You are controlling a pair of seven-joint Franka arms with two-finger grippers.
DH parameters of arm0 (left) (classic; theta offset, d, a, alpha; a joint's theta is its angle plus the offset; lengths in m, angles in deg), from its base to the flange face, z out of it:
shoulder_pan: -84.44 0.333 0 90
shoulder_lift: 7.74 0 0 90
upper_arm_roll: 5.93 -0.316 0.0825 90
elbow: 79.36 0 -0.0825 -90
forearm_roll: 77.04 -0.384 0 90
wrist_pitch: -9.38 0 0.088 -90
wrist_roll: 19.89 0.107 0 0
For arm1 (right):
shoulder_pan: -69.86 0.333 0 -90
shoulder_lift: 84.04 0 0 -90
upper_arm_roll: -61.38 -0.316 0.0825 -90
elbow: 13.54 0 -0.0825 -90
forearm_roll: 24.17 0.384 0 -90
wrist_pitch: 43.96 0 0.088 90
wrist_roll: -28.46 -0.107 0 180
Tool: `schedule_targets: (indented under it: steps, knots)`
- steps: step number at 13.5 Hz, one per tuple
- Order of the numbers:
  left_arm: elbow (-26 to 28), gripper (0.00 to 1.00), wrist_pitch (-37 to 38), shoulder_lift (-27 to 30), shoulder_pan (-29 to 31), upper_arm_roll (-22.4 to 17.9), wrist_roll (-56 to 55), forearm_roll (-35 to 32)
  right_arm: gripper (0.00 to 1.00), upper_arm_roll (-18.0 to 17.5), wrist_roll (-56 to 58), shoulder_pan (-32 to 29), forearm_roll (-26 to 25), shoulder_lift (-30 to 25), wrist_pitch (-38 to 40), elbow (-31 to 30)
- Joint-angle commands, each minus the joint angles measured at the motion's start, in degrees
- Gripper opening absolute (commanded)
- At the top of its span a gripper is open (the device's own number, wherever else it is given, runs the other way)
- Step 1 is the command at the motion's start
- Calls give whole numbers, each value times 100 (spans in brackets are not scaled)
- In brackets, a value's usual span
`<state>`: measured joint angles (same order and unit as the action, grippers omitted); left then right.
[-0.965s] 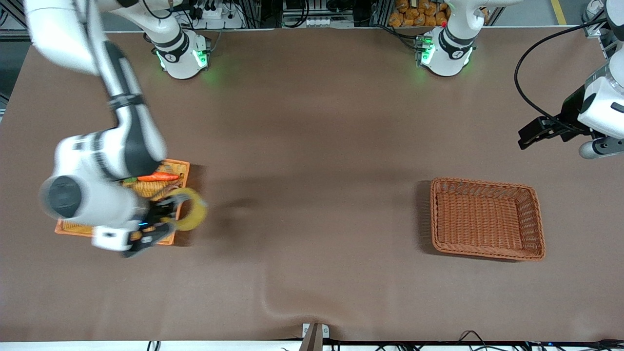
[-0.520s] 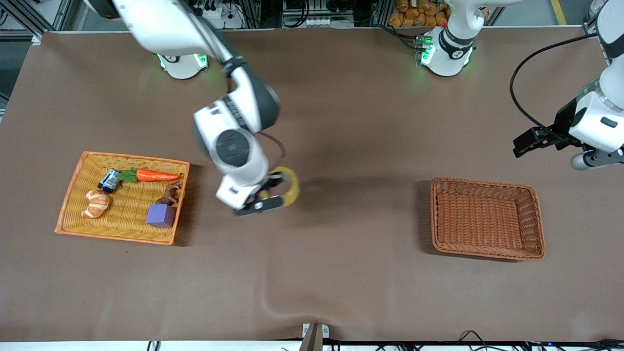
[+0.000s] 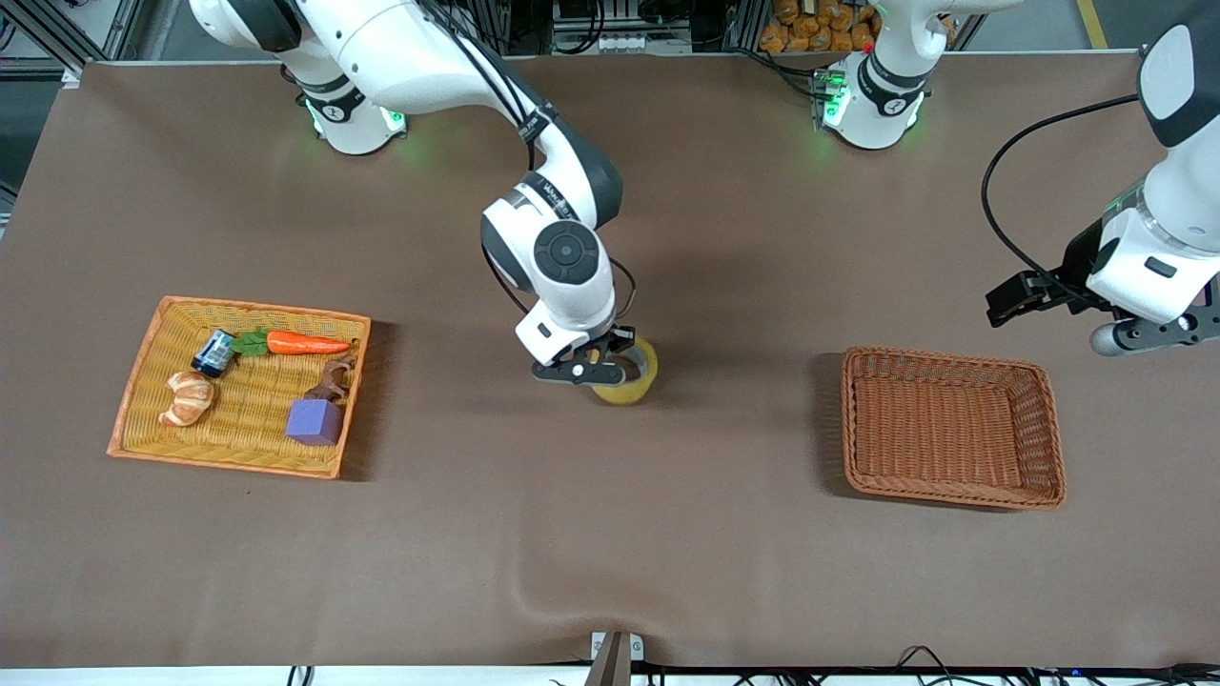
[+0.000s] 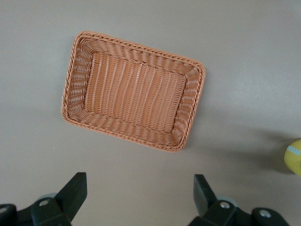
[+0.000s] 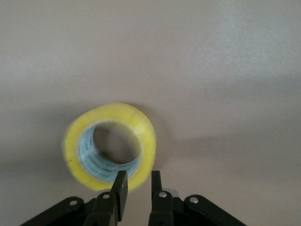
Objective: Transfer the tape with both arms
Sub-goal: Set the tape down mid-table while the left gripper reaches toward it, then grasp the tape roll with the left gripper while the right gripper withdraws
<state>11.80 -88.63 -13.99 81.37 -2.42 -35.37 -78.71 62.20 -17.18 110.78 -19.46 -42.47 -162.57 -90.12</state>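
Brown cloth covered the table (image 3: 667, 553). The right arm (image 3: 558, 252) had swung from the orange basket (image 3: 229, 465) at nine o'clock to the table's centre in the last second. It uncovered that basket's carrot (image 3: 305, 343), croissant (image 3: 186, 398) and purple block (image 3: 313, 421). The left arm (image 3: 1158, 267) had edged inward from the three o'clock edge. Its gripper (image 4: 138, 200) hung over bare cloth by the brown basket (image 3: 953, 497) at four o'clock, fingers wide apart.

The right gripper (image 5: 137, 188) was low over the centre, its fingers opening to let go of the tape (image 3: 634, 386). I could not tell if the roll touched the cloth. To my eye the carry to the meeting spot was nearly done. What remained was the release and the left arm's pickup for the brown basket.
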Motion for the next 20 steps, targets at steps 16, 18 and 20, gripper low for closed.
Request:
schedule_targets:
  steps: [16,18,20]
  knots:
    - [-1222,100,-1396,-2792,-2654,97,-3286,149,100,32,6031,-3590,101,-1835,1605,-1568]
    - [-1268,100,-1797,-3092,-2839,97,-3495,149,100,85,6032,-3705,-223,-2301,1544,-1851]
    - [-1268,100,-2439,-3470,-3128,62,-4170,149,100,76,6032,-3959,-330,-2688,1630,-1869]
